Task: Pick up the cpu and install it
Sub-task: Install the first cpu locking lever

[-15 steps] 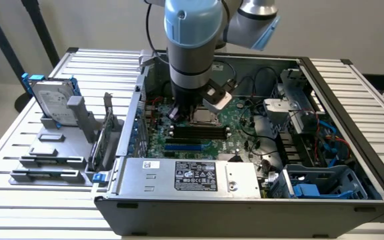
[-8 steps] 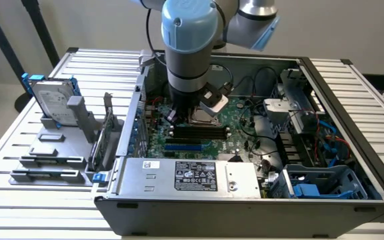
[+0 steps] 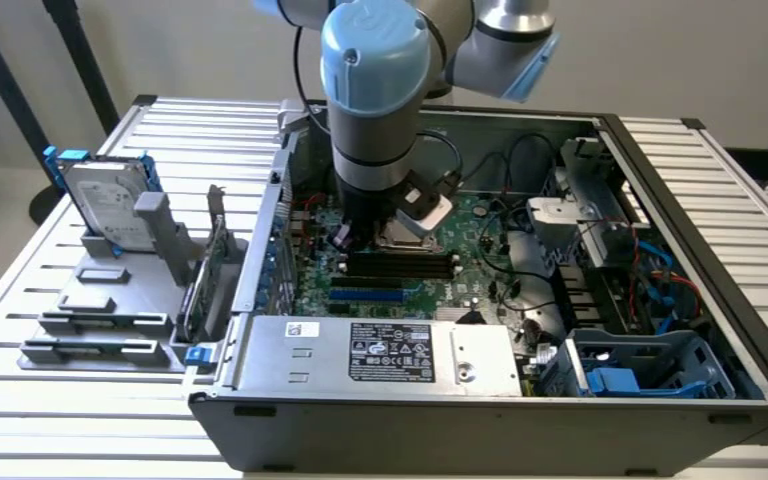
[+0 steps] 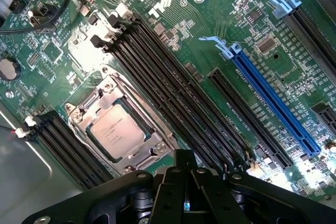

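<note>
Silver-topped cpu lying flat in its socket, square so no long axis, end effector pressed together, empty

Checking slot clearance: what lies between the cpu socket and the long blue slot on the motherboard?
In the wrist view, a bank of black memory slots and a shorter black slot lie between the cpu in its socket and the blue slot.

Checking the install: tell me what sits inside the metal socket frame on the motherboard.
The cpu lies flat inside the socket frame, its silver top facing up. Whatever lies beneath the chip is covered. The gripper, shut and holding nothing, hangs beside the socket.
</note>
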Controlling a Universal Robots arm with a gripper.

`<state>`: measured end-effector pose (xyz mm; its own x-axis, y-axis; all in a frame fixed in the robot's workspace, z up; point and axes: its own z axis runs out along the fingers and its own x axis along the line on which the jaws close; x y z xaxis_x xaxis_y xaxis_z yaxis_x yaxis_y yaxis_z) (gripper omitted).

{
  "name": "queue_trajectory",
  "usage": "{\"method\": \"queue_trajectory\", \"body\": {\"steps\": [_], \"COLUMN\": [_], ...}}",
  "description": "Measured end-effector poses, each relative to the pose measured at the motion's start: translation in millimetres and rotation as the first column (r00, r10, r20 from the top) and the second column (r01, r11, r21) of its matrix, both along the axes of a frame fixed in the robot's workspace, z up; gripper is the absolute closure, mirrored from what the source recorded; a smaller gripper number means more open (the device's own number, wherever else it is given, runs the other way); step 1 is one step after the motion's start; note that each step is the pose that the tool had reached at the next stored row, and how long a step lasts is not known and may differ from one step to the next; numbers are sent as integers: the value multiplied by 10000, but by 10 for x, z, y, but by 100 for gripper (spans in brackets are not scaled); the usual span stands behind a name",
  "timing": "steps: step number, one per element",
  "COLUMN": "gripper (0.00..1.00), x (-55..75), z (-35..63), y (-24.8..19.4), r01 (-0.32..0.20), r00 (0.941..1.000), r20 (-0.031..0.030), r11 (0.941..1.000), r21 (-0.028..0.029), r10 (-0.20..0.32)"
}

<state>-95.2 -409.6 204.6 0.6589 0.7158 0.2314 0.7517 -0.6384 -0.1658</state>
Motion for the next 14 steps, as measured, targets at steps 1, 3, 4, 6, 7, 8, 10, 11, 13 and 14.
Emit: {"method": "queue_trajectory", "body": {"steps": [1, 3, 4, 6, 7, 8, 10, 11, 13, 14], "gripper": [89, 89, 89, 89, 89, 89, 89, 89, 89, 89], "x": [0, -1, -2, -4, -5, -7, -9, -10, -12, -12], "z": [-9, -26, -36, -59, -71, -83, -103, -112, -118, -121], "y": [4, 17, 23, 36, 42, 48, 57, 62, 71, 76], "r01": [0, 0, 0, 0, 0, -1, -1, -1, 0, -1], "r00": [10000, 10000, 10000, 10000, 10000, 10000, 10000, 10000, 10000, 10000], "r20": [-1, -2, -1, 0, 0, 1, 0, -2, -6, -6], "r11": [10000, 10000, 10000, 10000, 10000, 10000, 10000, 10000, 10000, 10000], "r21": [0, -2, -2, 0, 0, 1, -1, -4, -27, -42], "r10": [0, 0, 0, 0, 0, 1, 1, 1, 0, 1]}}
